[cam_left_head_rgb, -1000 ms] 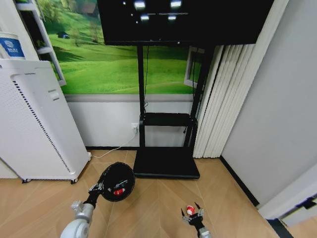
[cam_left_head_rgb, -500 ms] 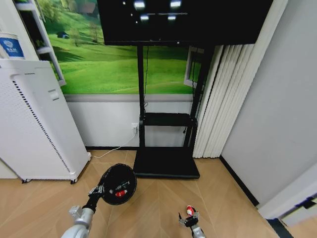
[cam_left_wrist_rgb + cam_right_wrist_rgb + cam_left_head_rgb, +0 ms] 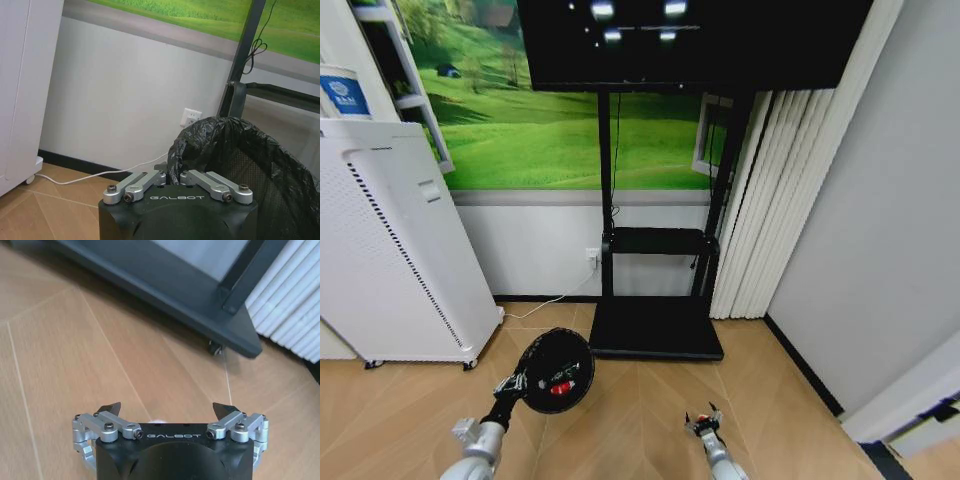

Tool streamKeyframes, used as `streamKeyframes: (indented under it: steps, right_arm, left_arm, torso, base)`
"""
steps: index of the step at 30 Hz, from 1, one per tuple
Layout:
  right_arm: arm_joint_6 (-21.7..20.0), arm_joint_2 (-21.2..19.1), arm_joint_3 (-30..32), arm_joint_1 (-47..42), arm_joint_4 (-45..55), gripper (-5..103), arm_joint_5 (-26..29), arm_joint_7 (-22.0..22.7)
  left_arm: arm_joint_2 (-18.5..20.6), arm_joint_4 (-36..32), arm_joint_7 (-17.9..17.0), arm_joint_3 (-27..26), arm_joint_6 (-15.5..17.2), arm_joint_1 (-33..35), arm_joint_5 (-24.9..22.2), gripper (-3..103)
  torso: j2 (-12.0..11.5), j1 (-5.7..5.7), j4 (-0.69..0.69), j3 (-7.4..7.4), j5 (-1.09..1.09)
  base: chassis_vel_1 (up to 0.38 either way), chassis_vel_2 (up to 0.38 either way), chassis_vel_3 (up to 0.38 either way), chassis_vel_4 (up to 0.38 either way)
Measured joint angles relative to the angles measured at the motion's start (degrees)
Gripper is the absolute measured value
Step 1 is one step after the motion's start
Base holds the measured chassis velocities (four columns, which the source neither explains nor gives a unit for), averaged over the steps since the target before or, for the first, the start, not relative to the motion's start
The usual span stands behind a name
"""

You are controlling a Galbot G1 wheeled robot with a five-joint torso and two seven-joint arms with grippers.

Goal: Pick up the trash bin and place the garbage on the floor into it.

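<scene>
Black wire trash bin (image 3: 556, 367) with soft bag, surely light, pinched at its rim by left pincer (image 3: 172, 176) near the TV stand (image 3: 656, 328); right pincer (image 3: 167, 410) wide over floor (image 3: 60, 360).

Trash bin (image 3: 260, 165) cut off by frame edge

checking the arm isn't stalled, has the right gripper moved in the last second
Yes. The right gripper has moved down toward the red-and-white item on the floor, fingers open.
</scene>
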Motion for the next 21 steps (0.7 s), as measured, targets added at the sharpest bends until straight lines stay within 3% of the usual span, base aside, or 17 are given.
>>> streamKeyframes:
  steps: [10,14,16,17,20,21]
  right_arm:
    - [-0.7,1.4,0.4,1.4,-5.4,103,0.2,1.9]
    - [-0.5,2.0,0.4,2.5,-8.1,95,-0.6,2.7]
    - [-0.4,2.1,0.4,3.0,-9.2,85,-1.1,2.8]
    - [-0.4,2.1,0.4,3.0,-9.2,85,-1.1,2.8]
    - [-0.2,1.9,0.5,3.1,-9.7,68,-1.5,2.8]
    - [-0.2,1.9,0.5,3.1,-9.7,68,-1.5,2.8]
  left_arm:
    - [-0.7,0.4,0.3,-0.1,-0.4,0.2,0.0,6]
    - [-0.8,0.4,0.4,-0.5,-0.5,0.3,0.0,6]
    - [-0.7,0.4,0.4,-0.8,-0.5,0.3,-0.2,6]
    - [-0.7,0.4,0.4,-0.8,-0.5,0.3,-0.2,6]
    - [-0.6,0.4,0.4,-1.3,-0.5,0.2,-0.7,6]
    - [-0.6,0.4,0.4,-1.3,-0.5,0.2,-0.7,6]
  torso:
    - [0.0,0.00,0.01,0.00,0.00]
    - [0.0,0.00,0.01,0.00,0.00]
    - [0.0,0.00,0.01,0.00,0.00]
    - [0.0,0.00,0.01,0.00,0.00]
    - [0.0,0.00,0.01,-0.01,0.00]
    - [0.0,0.00,0.01,-0.01,0.00]
  base:
    - [0.000,0.000,0.000,0.000]
    - [0.000,0.000,0.000,0.000]
    - [0.000,0.000,0.000,0.000]
    - [0.000,0.000,0.000,0.000]
    - [0.000,0.000,0.000,0.000]
    - [0.000,0.000,0.000,0.000]
